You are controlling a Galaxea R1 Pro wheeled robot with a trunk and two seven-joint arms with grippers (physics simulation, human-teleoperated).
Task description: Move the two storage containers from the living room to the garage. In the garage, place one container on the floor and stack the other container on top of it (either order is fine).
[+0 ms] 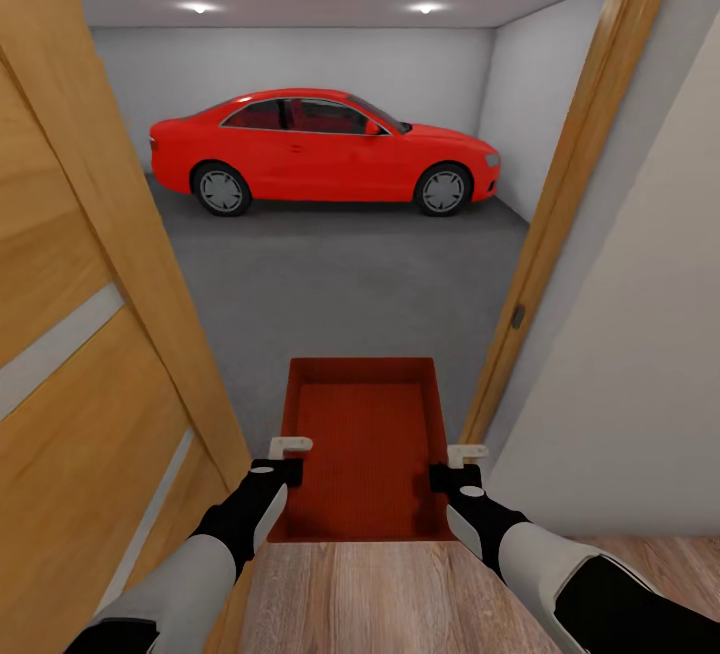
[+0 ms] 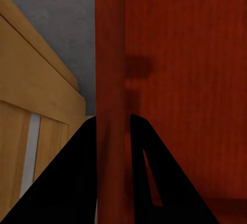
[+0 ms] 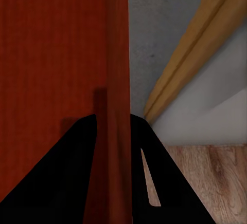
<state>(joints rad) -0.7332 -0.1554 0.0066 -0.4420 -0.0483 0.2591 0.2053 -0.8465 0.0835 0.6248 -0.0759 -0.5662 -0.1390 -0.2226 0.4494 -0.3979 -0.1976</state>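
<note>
An orange-red storage container hangs between the two arms in the doorway, over the line where the wood planks meet the dark grey garage floor. The left pincer is pinching the container's left wall, one finger on each face of it; the right pincer is pinching the right wall likewise. Just outside the left pincer stands the open wooden door; just outside the right, the door frame. Well beyond both pincers, a red car is parked side-on.
</note>
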